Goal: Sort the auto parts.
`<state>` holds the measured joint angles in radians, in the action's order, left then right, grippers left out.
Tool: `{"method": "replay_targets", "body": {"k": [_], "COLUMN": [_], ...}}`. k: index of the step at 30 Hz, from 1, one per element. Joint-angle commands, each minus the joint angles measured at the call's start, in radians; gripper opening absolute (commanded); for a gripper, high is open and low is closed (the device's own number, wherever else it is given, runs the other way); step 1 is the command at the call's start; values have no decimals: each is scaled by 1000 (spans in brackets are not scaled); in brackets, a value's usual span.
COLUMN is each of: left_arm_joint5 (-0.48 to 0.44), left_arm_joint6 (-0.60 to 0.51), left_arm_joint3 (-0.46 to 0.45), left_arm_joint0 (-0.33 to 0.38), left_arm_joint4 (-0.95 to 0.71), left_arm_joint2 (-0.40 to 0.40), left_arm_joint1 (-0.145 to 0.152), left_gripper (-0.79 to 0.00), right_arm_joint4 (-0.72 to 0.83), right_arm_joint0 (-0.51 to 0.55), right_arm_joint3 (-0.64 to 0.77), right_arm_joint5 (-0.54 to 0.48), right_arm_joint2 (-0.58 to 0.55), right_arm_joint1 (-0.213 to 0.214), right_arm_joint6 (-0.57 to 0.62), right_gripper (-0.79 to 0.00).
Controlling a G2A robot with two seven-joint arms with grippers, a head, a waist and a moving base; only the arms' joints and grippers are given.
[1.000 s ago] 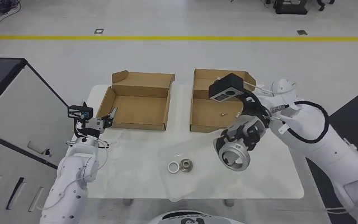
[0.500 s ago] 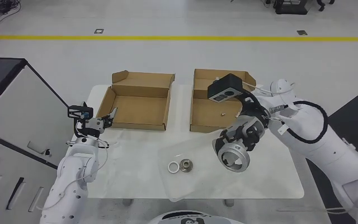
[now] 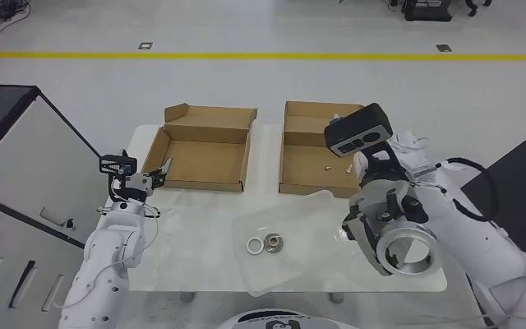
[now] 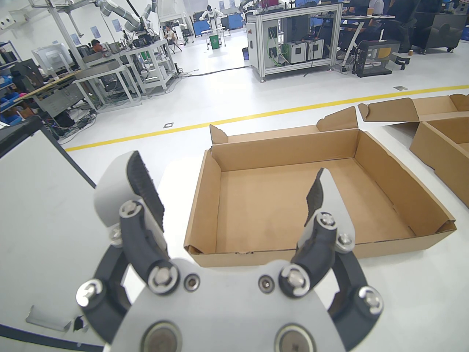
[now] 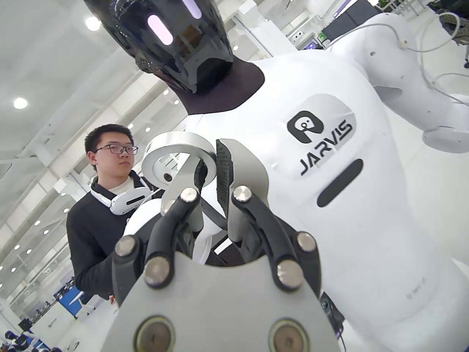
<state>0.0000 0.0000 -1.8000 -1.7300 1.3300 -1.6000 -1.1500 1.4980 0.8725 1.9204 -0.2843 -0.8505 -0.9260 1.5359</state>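
Observation:
My right gripper (image 3: 380,245) is raised high over the table's front right and shut on the rim of a large silver metal ring (image 3: 408,250). In the right wrist view the ring (image 5: 176,153) sits pinched between the fingertips of that gripper (image 5: 209,162), which points upward. A small white ring (image 3: 256,244) and a grey metal bushing (image 3: 274,242) lie side by side on a clear plastic sheet (image 3: 288,215) at the table's middle front. My left gripper (image 3: 157,176) stands open and empty beside the left cardboard box (image 3: 201,156), at its near left corner (image 4: 227,184).
Two open cardboard boxes stand at the back of the table. The left box (image 4: 285,140) is empty. The right box (image 3: 316,160) holds a small part (image 3: 328,165). A grey cabinet (image 3: 33,156) stands off the table's left edge.
The right arm lifted the metal ring up and toward the front right, off the plastic sheet's edge, turning its wrist upward. The left arm stayed still.

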Motion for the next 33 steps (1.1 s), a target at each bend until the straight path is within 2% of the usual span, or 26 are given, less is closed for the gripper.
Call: {"method": "replay_targets", "body": {"k": [1,7,16,27,33], "left_arm_joint5": [0,0,0,0,0], "left_arm_joint6": [0,0,0,0,0], "left_arm_joint3": [0,0,0,0,0], "left_arm_joint0": [0,0,0,0,0], "left_arm_joint4": [0,0,0,0,0], "left_arm_joint2": [0,0,0,0,0], "left_arm_joint1": [0,0,0,0,0], "left_gripper": [0,0,0,0,0], "right_arm_joint4": [9,22,-3,-235,-322], "right_arm_joint0": [7,17,23,54,70], "right_arm_joint3": [6,3,-95,-114,-77], "right_arm_joint5": [0,0,0,74,115], "right_arm_joint2": [-7,-17,-28,-56,-68], "right_arm_joint1": [-10,-41,-74,-87,-92], "right_arm_joint6": [0,0,-4,-271,-346], "right_gripper": [-785,-785,-785,-785,-785]}}
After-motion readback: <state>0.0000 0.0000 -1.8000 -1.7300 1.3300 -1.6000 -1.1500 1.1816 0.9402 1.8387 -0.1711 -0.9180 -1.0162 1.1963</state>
